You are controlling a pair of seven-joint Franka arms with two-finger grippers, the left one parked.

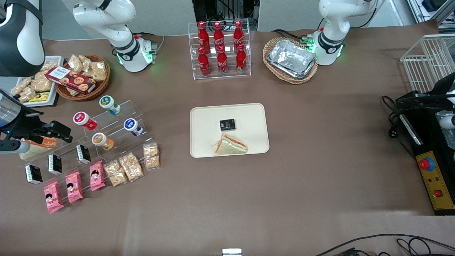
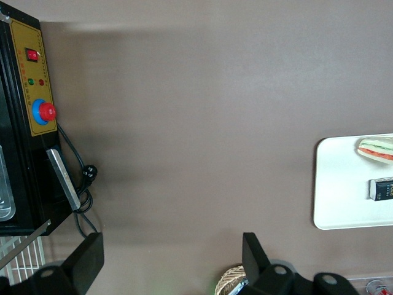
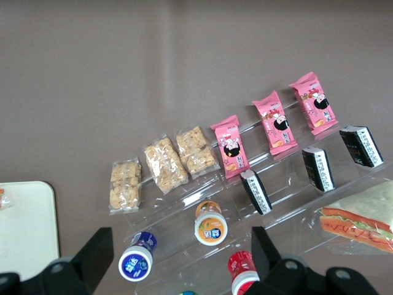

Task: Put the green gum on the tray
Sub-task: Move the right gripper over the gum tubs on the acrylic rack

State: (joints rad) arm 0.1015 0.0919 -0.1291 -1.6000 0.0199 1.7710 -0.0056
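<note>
In the front view the green gum (image 1: 108, 104) stands on the top step of the clear stand (image 1: 117, 132), well apart from the tray (image 1: 256, 117); the right wrist view barely catches it, but shows the gripper (image 3: 178, 261) hovering above the stand, fingers apart and empty

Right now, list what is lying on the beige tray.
On the tray lie a small black packet and, nearer the front camera, a wrapped sandwich. The green gum sits on the clear display steps. The gripper, open, hovers above those steps.
</note>
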